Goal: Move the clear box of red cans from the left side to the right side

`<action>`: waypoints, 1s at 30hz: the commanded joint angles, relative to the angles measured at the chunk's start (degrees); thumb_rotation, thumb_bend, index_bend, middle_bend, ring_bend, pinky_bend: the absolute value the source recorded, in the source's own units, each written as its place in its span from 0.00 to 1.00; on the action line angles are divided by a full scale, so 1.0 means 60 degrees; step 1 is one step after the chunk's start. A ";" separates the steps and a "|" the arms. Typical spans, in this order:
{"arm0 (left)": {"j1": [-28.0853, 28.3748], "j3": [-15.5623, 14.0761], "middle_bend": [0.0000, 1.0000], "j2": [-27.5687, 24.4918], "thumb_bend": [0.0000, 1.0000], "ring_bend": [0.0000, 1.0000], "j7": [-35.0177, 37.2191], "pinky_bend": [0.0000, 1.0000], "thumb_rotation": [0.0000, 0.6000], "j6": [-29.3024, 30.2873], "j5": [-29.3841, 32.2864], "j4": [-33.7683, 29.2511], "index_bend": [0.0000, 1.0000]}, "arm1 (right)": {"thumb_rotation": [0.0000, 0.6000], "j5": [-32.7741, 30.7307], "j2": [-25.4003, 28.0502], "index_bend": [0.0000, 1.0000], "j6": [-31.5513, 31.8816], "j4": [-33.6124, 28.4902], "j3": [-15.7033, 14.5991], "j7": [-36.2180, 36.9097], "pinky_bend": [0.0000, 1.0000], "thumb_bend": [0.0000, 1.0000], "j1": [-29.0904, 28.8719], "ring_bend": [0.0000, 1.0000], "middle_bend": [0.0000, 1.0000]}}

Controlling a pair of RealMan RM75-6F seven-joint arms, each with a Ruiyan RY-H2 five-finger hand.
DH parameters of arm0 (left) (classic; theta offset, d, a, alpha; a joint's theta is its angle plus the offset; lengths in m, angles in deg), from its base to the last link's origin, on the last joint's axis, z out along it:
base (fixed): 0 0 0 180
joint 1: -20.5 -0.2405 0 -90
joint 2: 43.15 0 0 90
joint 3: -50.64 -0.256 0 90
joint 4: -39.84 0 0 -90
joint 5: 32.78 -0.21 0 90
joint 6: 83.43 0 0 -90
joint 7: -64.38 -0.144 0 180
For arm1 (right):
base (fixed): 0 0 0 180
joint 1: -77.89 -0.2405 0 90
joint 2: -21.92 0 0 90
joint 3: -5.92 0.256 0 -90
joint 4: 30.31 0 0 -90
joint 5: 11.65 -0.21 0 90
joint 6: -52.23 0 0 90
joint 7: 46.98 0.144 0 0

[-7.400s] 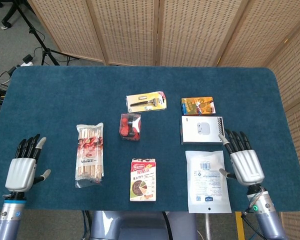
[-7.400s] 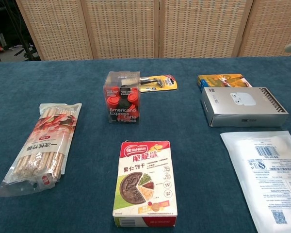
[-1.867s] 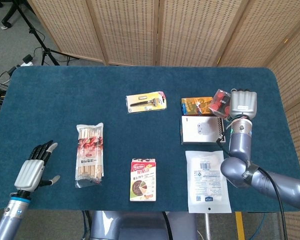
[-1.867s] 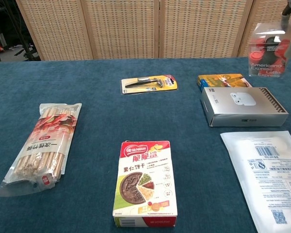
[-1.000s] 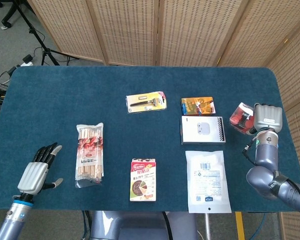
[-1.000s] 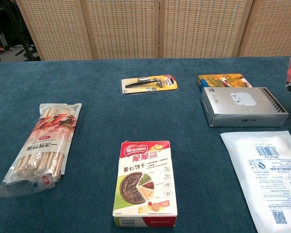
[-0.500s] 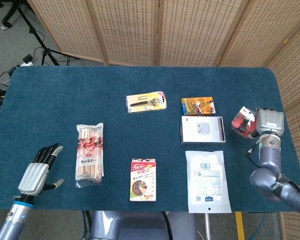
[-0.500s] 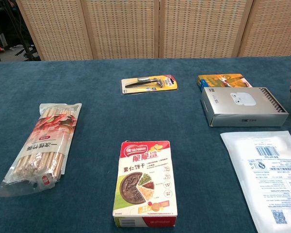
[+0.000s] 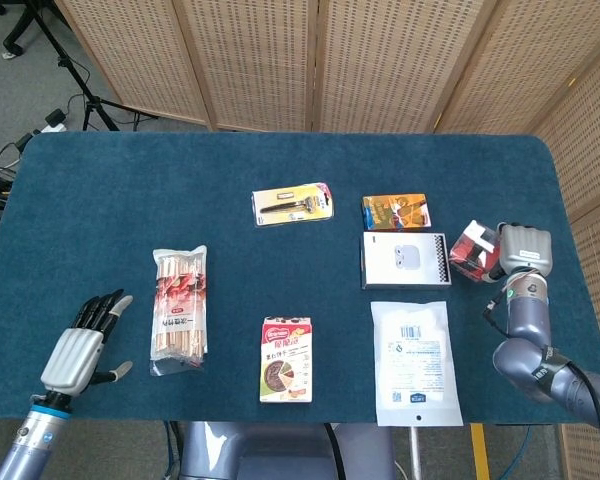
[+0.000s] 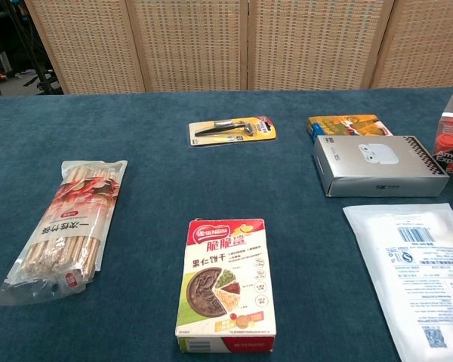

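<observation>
1. Tabletop (image 9: 130,180) is blue cloth; at the near edge we see the left robot hand (image 9: 77,353), fingers spread, holding nothing.
2. Near row, right to left: white pouch (image 9: 417,361) at near right, snack box (image 9: 286,359) at centre, chopstick pack (image 9: 180,309) further left.
3. Right robot hand (image 9: 521,250) sits at the right edge, back of the hand toward the head camera; it grips the clear box of red cans (image 9: 475,252) from the box's right side.
4. We can't tell from either view whether the box rests on the cloth or is just above it. In the chest view it is cut off at the right frame edge.
5. The box is just right of the grey earbud box (image 9: 405,259), apart from it.
6. Behind the earbud box: orange packet (image 9: 395,211).
7. Farthest item: razor pack (image 9: 293,203), around centre.
</observation>
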State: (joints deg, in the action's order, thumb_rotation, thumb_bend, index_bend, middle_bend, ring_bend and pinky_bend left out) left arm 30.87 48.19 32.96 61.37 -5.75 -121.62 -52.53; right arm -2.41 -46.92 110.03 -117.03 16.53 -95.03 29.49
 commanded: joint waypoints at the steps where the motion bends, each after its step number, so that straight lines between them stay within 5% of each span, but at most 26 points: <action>1: -0.0007 0.0004 0.00 -0.0012 0.19 0.00 0.0037 0.00 1.00 0.0013 0.0004 -0.0001 0.00 | 1.00 -0.0120 -0.0011 0.40 -0.0246 -0.0002 0.0020 0.0109 0.26 0.16 -0.0002 0.04 0.06; 7: 0.0004 0.0006 0.00 -0.0028 0.18 0.00 0.0083 0.00 1.00 -0.0024 0.0016 -0.0008 0.00 | 1.00 0.0035 0.0096 0.12 -0.0397 0.0009 -0.0061 0.0223 0.02 0.10 -0.0018 0.00 0.00; 11: 0.0007 0.0004 0.00 -0.0036 0.18 0.00 0.0098 0.00 1.00 -0.0036 0.0017 -0.0024 0.00 | 1.00 0.0200 0.0085 0.03 -0.0293 0.0038 -0.0094 0.0320 0.00 0.05 0.0004 0.00 0.00; 24: 0.0000 0.0025 0.00 -0.0083 0.18 0.00 0.0158 0.00 1.00 -0.0013 0.0027 -0.0049 0.00 | 1.00 0.0389 0.0306 0.00 0.0865 -0.0063 -0.0308 -0.0263 0.00 0.13 -0.0092 0.00 0.00; 30: -0.0008 0.0099 0.00 -0.0166 0.18 0.00 0.0296 0.00 1.00 0.0026 0.0099 -0.0081 0.00 | 1.00 0.0336 0.1321 0.00 0.2193 -0.1765 0.0270 -0.0552 0.00 0.18 -0.0231 0.00 0.00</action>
State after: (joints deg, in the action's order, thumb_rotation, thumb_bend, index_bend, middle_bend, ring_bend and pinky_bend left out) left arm 30.82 48.76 31.99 63.14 -5.60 -121.04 -52.99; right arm -0.28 -42.47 120.30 -122.21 16.05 -97.79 28.58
